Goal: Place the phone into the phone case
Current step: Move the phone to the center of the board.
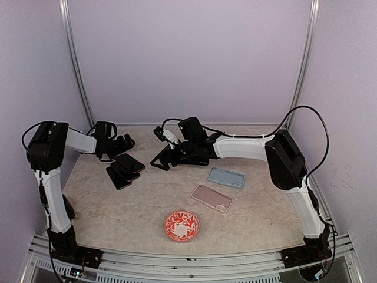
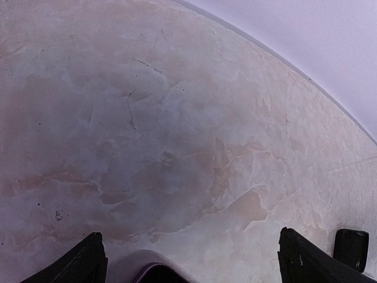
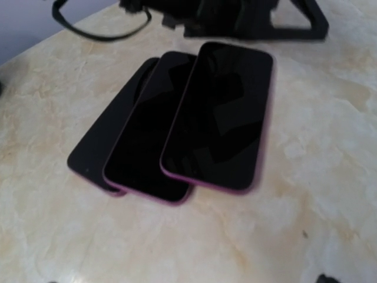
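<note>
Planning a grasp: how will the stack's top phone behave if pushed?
Likely stiff: the top phone is a flat slab. Glossy and resting on the middle phone, it would probably slide. Lying low, it may offer little edge.

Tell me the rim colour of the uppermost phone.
The uppermost phone has a magenta rim; clearest in right wrist view.

Pale lilac walls (image 1: pixel 188 59) enclose a beige marbled table (image 1: pixel 118 218), with metal poles (image 1: pixel 75 65) in the back corners.
</note>
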